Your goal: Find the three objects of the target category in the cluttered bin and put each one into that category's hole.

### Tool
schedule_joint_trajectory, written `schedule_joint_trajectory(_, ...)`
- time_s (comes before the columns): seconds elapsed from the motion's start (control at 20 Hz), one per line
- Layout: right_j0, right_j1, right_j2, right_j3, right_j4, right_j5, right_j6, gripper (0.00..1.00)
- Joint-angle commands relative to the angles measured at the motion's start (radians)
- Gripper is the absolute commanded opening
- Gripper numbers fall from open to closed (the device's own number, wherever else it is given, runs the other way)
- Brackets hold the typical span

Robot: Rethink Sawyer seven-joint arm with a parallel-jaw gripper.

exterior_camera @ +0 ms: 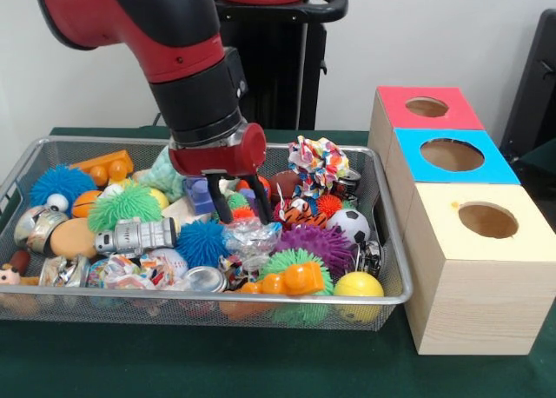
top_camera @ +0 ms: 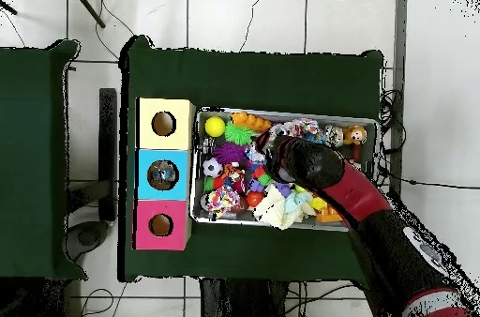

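Wire bin (exterior_camera: 395,298) sits on the green desk (exterior_camera: 174,363), crammed with toys. At the bin's near rim: yellow ball (exterior_camera: 359,285), orange toy figure (exterior_camera: 291,281), silver can (exterior_camera: 205,280). Mid-bin: purple spiky ball (exterior_camera: 314,242), blue spiky ball (exterior_camera: 201,242), soccer ball (exterior_camera: 352,224). Just beside the bin stand three boxes with holes: yellow box (exterior_camera: 482,276) nearest, blue box (exterior_camera: 452,159) behind, pink box (exterior_camera: 426,111) farthest. Gripper (exterior_camera: 236,208) hangs over mid-bin, jaws open, dark tips apart among the toys, holding nothing.
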Motion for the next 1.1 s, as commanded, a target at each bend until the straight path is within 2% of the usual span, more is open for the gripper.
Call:
schedule_joint_trajectory(0.05,0.060,0.029,-0.055,0.060,0.042,-0.090,0.268,1.00)
schedule_joint_trajectory(0.25,0.086,0.049,-0.082,0.038,0.021,-0.088,0.235,1.00)
schedule_joint_trajectory(0.4,0.067,0.068,-0.062,0.026,0.020,-0.071,0.198,1.00)
schedule_joint_trajectory(0.6,0.076,0.062,-0.085,-0.035,0.004,0.045,0.142,1.00)
schedule_joint_trajectory(1.1,0.161,0.055,-0.184,-0.048,-0.034,-0.029,0.157,1.00)
